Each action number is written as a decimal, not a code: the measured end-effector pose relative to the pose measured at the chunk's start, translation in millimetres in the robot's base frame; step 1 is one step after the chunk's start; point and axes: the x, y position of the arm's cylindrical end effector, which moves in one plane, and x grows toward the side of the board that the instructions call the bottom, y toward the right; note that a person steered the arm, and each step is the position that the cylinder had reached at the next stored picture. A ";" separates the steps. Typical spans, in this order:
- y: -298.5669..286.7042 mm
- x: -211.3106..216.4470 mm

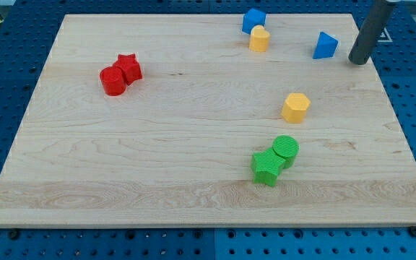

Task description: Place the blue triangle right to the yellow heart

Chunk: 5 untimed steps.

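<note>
Camera view, pale wooden board point(193, 123), blue pegboard bench point(6, 79) around it

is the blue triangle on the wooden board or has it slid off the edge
On the board. The blue triangle sits on the wooden board near its top right, with my tip just to its right.

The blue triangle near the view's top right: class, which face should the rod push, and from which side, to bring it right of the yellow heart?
No gripping here, only pushing. My tip is right of the blue triangle, so push its right face toward the view's left. The yellow heart lies that way; probably stop short of it.
</note>
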 end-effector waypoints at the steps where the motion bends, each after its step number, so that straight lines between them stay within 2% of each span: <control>1: -7.0 -11.1; 5: -39.7 -11.2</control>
